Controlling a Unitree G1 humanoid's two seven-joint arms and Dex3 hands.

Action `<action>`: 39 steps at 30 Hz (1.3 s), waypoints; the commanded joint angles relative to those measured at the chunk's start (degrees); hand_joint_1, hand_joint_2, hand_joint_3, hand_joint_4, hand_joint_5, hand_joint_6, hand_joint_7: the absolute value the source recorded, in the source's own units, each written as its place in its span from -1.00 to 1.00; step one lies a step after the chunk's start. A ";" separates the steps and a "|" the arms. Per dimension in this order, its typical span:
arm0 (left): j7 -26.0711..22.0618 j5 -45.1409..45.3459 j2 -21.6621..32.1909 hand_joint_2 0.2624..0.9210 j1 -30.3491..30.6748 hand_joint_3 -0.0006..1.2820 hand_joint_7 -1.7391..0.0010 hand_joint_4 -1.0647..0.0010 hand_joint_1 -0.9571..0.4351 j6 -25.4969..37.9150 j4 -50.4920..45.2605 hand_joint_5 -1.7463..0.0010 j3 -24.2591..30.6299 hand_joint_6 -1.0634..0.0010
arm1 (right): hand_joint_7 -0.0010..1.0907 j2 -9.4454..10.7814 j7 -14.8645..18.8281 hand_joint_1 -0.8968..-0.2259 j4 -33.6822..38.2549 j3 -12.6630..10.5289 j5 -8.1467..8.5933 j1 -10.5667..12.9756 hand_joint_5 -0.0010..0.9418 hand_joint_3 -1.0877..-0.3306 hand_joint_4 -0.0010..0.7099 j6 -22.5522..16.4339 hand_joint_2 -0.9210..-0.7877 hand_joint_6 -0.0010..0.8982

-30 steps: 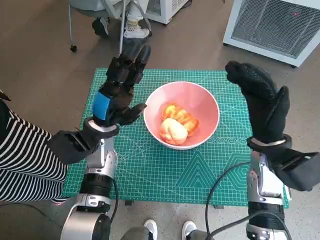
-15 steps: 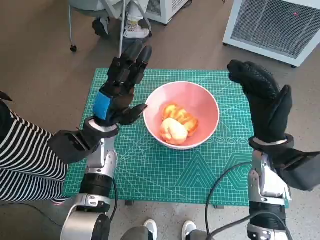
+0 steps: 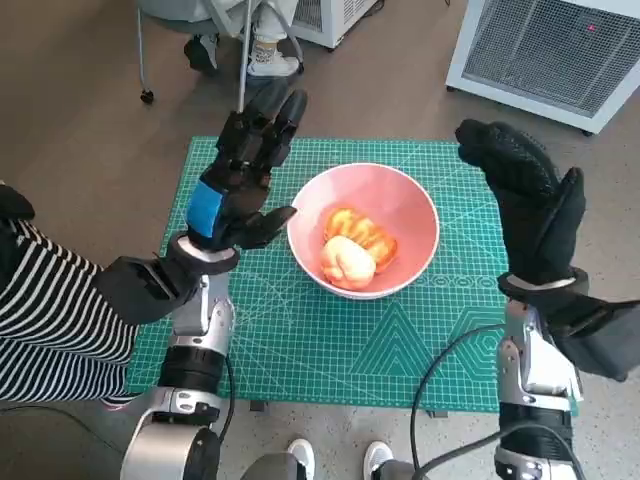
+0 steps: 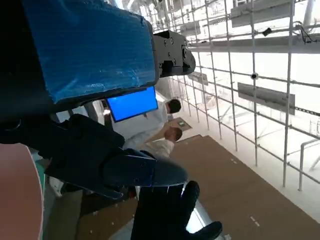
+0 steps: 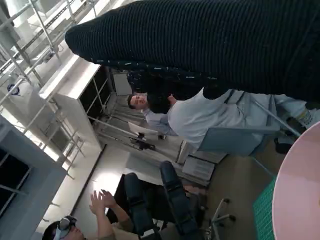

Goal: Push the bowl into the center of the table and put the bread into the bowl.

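A pink bowl [image 3: 405, 205] stands near the middle of the green cutting mat [image 3: 330, 340] on the small table. Inside it lies the bread [image 3: 355, 248], orange-brown and pale pieces together. My left hand [image 3: 235, 185], black with blue tape, is raised just left of the bowl with its fingers spread, holding nothing. My gloved right hand [image 3: 525, 195] is lifted to the right of the bowl, fingers apart, empty as well. The bowl's pink rim [image 5: 300, 200] shows at the edge of the right wrist view, and as a pink edge [image 4: 17, 200] in the left wrist view.
A person in a striped sleeve [image 3: 50, 320] is close at my left. A white cabinet with a grille [image 3: 560, 50] stands beyond the table's far right. Chair legs and feet [image 3: 260, 50] are behind the table. People [image 5: 200, 112] appear in the right wrist view.
Both hands have kept their height; the bowl and bread have stayed in place.
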 commanded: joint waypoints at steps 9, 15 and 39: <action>0.02 0.02 0.65 1.00 -1.43 -0.52 0.69 0.89 -0.51 1.65 -1.85 1.00 -0.33 1.00 | -0.34 -0.07 0.24 -0.30 0.24 -0.46 1.34 0.07 -0.99 0.00 -0.50 1.46 -1.00 -0.69; -0.02 0.11 0.51 1.00 -1.04 -0.52 0.70 0.89 -0.51 1.95 -2.49 1.00 -0.50 1.00 | -0.34 0.12 0.20 -0.30 0.45 -0.43 1.51 0.19 -0.99 0.00 -0.50 0.97 -1.00 -0.69; 0.61 0.72 0.38 1.00 -0.11 -0.52 0.72 0.91 -0.51 0.94 -2.12 1.00 -0.73 1.00 | -0.34 -0.47 0.36 -0.32 0.21 -0.90 1.72 0.20 -1.00 0.01 -0.50 1.14 -1.00 -0.69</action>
